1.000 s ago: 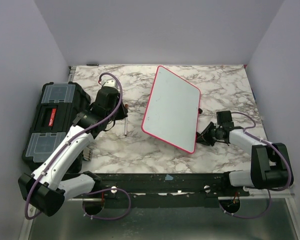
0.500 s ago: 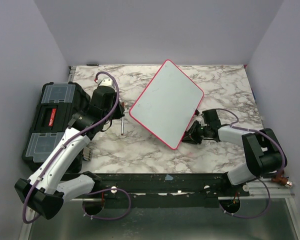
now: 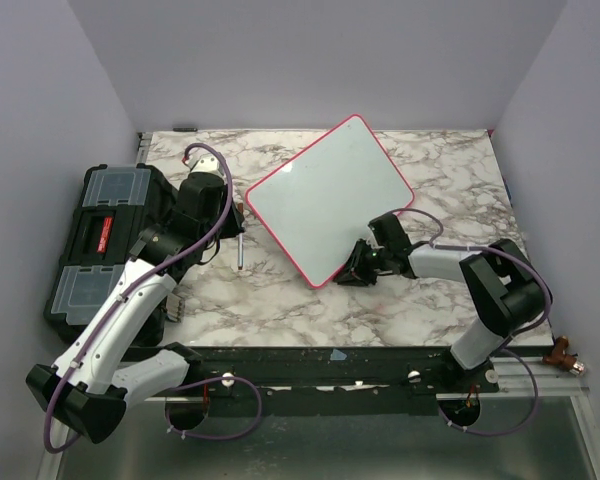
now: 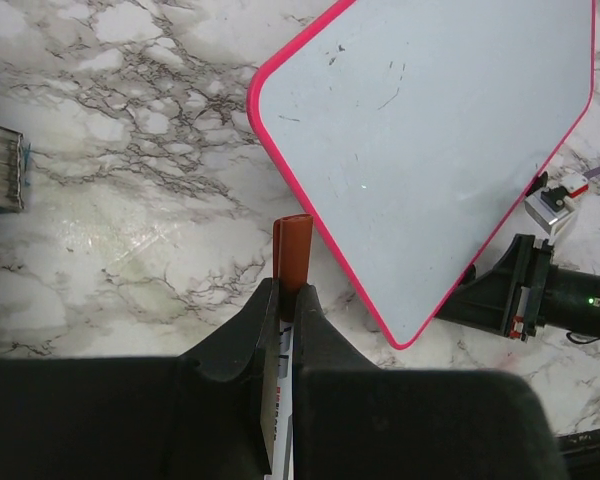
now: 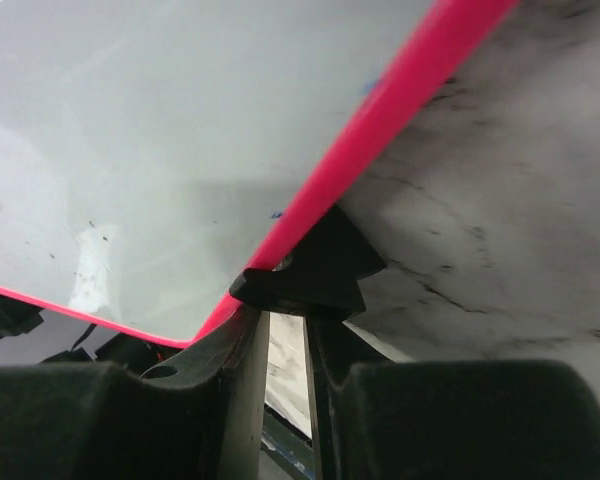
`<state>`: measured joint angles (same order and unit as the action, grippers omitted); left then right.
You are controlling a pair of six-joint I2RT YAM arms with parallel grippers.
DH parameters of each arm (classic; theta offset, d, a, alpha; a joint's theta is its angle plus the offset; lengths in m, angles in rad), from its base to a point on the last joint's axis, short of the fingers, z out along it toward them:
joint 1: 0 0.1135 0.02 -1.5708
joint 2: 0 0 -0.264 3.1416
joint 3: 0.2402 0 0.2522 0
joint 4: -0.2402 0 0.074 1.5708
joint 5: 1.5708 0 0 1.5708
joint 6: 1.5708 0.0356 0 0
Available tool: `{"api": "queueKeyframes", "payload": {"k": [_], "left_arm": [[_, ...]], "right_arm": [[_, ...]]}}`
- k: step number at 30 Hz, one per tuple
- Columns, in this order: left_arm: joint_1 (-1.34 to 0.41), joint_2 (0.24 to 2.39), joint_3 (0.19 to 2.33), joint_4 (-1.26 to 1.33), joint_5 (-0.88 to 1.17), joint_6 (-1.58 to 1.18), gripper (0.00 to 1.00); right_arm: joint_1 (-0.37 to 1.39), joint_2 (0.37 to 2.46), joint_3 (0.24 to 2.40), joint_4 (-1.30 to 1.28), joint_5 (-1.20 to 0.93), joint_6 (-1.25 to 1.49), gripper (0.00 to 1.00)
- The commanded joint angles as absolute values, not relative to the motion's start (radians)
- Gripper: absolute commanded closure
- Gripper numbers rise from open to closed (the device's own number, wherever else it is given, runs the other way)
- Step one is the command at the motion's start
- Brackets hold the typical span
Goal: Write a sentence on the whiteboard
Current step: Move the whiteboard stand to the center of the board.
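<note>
Change since earlier: whiteboard (image 3: 330,205) has swung clockwise at mid-table (image 3: 280,300); the right arm has followed it inward, and the left arm has shifted only slightly.
Whiteboard: lies tilted at mid-table, one corner toward the back wall, its near corner toward the arm bases; the pale surface carries only faint dark specks and scratches.
Right gripper (image 3: 358,270): at the board's near right edge, fingers nearly closed and against the pink frame, as the right wrist view shows.
Left gripper (image 3: 238,225): left of the board and apart from it, fingers clamped tight on a marker (image 4: 291,250).
Marker: reddish-brown end sticks out past the fingertips, just beside the board's left edge, above bare marble.
Toolbox (image 3: 105,240): black, at the table's left edge, beside the left arm.
</note>
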<state>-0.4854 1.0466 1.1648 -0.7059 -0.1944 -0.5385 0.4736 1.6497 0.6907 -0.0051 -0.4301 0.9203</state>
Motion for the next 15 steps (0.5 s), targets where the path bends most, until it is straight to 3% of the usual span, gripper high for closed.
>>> {"api": "queueKeyframes", "payload": {"k": [1,15], "left_arm": [[-0.480,1.032,1.196,-0.715,-0.208,-0.530,1.00],[-0.478,1.037,1.195,-0.703,-0.183,-0.547,1.00]], "right_arm": [[0.535,1.734,0.690,-0.055,-0.289,0.902,0.76],[0.566,1.607,0.645,-0.223,-0.162,0.811,0.71]]}}
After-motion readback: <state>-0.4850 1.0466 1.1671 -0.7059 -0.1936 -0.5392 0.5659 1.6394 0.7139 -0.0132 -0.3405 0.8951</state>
